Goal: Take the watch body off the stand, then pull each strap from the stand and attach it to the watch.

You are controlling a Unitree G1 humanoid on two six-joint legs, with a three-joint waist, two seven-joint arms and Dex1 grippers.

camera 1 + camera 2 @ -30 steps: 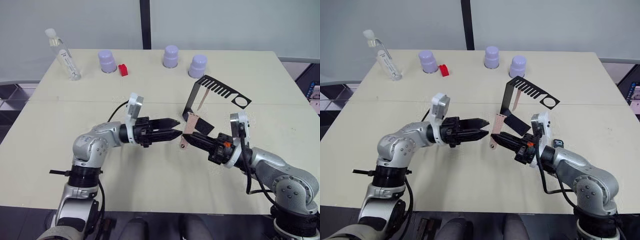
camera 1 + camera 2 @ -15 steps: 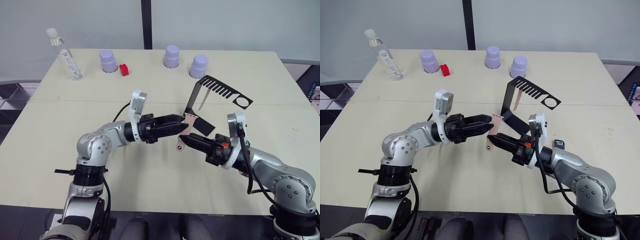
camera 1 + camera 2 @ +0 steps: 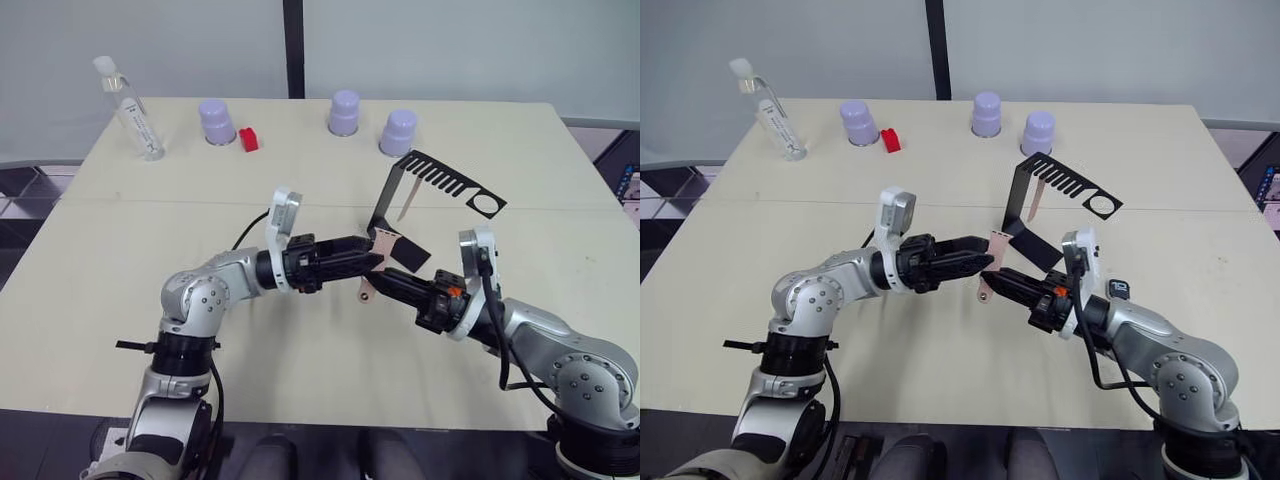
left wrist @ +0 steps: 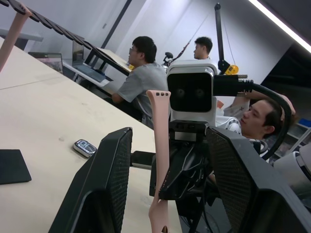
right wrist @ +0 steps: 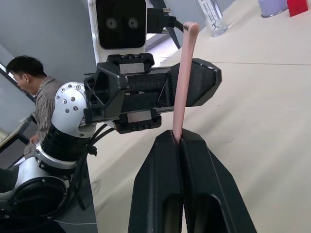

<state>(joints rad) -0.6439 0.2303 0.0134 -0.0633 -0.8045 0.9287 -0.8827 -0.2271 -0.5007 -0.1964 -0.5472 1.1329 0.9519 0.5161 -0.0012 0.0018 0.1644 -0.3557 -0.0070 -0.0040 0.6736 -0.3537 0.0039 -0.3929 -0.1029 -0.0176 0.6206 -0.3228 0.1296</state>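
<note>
Pale beige table (image 3: 300, 380) stretches ahead of you, backed by a grey wall with a dark vertical post. Your right gripper (image 3: 384, 283) is clenched on a pink-beige strap (image 3: 373, 263), pinching it near the lower end so the band stands up and leans toward the stand; your right wrist view shows its two black fingers pressed together with the strap (image 5: 182, 82) rising from between them. Your left gripper (image 3: 370, 250) reaches in from the other side with its jaws released, one finger on each side of the strap's upper part; in your left wrist view the band (image 4: 160, 160) stands in the gap between the two fingers, and you cannot tell whether either touches it. The stand (image 3: 395, 205) sits just behind the two grippers, its flat foot on the table, its comb-slotted arm slanting out to the ring. A second strap (image 3: 405, 206) hangs from the comb slots. The watch body (image 4: 85, 147) lies flat on the table, off the stand, with your right arm near it. Along the far edge you have three lilac cups (image 3: 343, 112), a small red block (image 3: 248, 139) and a clear tube (image 3: 130, 110) standing upright. People (image 4: 141, 77) sit at a desk in the background of your left wrist view
</note>
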